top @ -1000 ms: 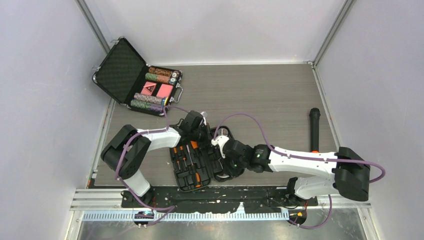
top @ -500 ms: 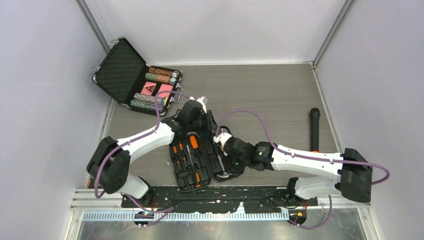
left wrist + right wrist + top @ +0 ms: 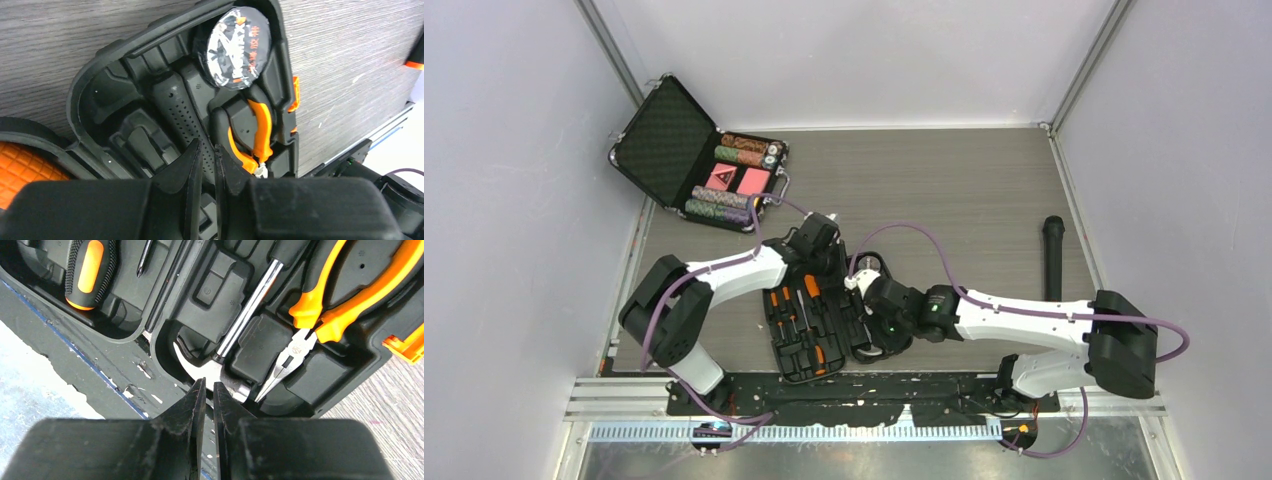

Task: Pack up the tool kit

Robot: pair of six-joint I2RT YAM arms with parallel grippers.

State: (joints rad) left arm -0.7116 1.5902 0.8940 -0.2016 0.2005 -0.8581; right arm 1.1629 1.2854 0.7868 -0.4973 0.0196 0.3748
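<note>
Right gripper [image 3: 209,385]: fingers nearly together, nothing between. Tips just over claw end of hammer [image 3: 245,315] in open tool kit [image 3: 325,385] directly below. Pliers [image 3: 306,307] ahead-right, screwdriver [image 3: 90,270] ahead-left.
Left gripper [image 3: 207,145]: fingers nearly together, empty, over kit's moulded slots. Black roll [image 3: 237,47] ahead. Poker case [image 3: 694,160] far beyond.

Left tool [image 3: 209,148] above open tool kit [image 3: 115,95]
</note>
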